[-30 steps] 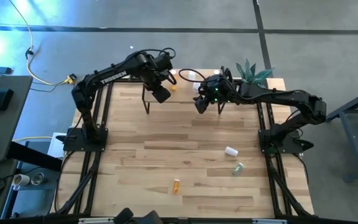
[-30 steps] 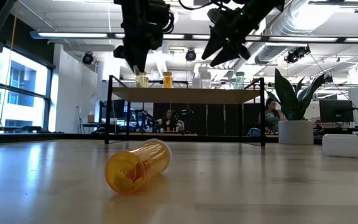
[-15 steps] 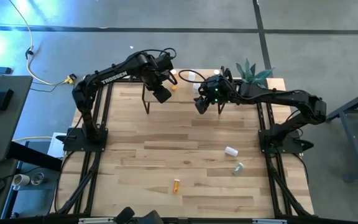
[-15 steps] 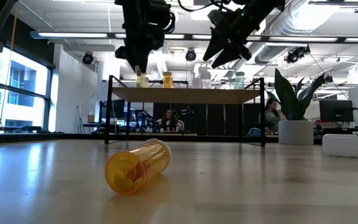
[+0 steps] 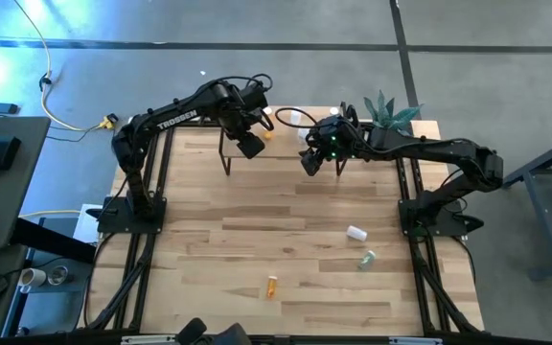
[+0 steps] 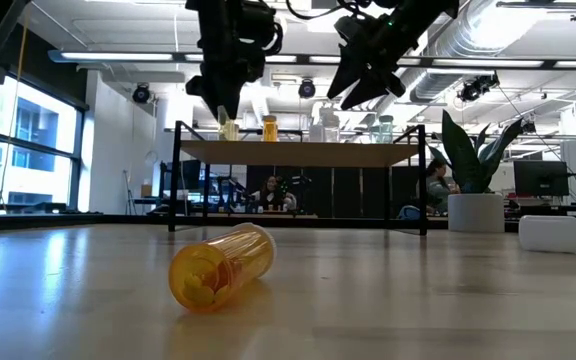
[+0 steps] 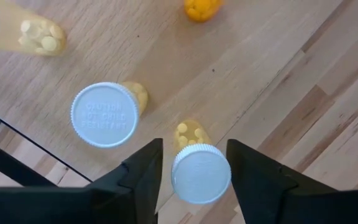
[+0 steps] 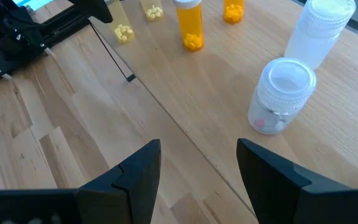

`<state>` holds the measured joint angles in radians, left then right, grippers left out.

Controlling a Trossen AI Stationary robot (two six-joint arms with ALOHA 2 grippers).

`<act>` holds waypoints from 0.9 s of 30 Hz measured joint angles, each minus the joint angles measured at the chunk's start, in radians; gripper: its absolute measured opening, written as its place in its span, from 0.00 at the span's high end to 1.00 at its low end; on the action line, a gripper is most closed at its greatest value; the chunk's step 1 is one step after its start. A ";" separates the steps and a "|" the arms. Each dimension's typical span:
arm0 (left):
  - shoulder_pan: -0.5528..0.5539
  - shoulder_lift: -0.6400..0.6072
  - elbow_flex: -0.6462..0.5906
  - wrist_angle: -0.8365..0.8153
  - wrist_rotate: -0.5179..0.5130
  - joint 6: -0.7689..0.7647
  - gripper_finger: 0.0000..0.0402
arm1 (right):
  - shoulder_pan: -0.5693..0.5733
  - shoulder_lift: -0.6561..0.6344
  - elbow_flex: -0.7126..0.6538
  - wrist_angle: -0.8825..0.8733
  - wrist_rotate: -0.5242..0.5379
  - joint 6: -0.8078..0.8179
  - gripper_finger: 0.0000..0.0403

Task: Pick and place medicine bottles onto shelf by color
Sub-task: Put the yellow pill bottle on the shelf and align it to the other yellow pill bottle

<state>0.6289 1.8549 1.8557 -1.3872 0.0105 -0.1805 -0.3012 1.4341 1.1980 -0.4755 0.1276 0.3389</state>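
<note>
The shelf (image 5: pixel 281 149) stands at the table's far edge with several medicine bottles upright on it. My left gripper (image 7: pixel 194 146) points down over its left part. Its fingers are open on either side of a yellow bottle with a white cap (image 7: pixel 201 174) that stands on the board. A second capped yellow bottle (image 7: pixel 104 115) stands beside it. My right gripper (image 5: pixel 310 163) hangs open above the shelf's right part, with nothing between its fingers. Before it stand an orange bottle (image 8: pixel 189 25) and a clear one (image 8: pixel 281 93).
Three bottles lie on the tabletop. An orange one (image 5: pixel 272 285) is near the front, a white one (image 5: pixel 356 233) and a clear greenish one (image 5: pixel 367 259) at the right. A potted plant (image 5: pixel 388 112) stands at the far right corner. People sit in the room behind.
My left gripper's fingers have parted a little around the yellow bottle on the shelf. The bottle stays upright where it was. Neither arm has shifted.
</note>
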 joint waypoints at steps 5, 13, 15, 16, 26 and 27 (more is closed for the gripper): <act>0.000 0.000 0.000 0.000 0.000 0.000 0.56 | 0.000 0.000 0.000 0.000 0.000 0.000 0.50; 0.000 -0.002 0.000 0.000 0.001 0.000 0.56 | 0.000 0.000 0.000 -0.018 0.000 0.000 0.50; 0.000 -0.003 0.000 0.000 0.002 0.000 0.56 | 0.000 0.000 -0.001 -0.019 0.000 0.000 0.50; 0.000 -0.003 0.000 0.000 0.002 0.000 0.56 | 0.000 0.000 -0.001 -0.019 0.000 0.000 0.50; 0.000 -0.003 0.000 0.001 0.001 0.008 0.57 | 0.000 0.000 -0.001 -0.022 0.000 0.000 0.50; 0.000 -0.003 0.001 0.001 0.001 0.008 0.57 | 0.000 0.000 -0.001 -0.022 0.000 0.000 0.50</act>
<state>0.6289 1.8515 1.8567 -1.3865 0.0113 -0.1722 -0.3012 1.4342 1.1973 -0.4977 0.1277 0.3393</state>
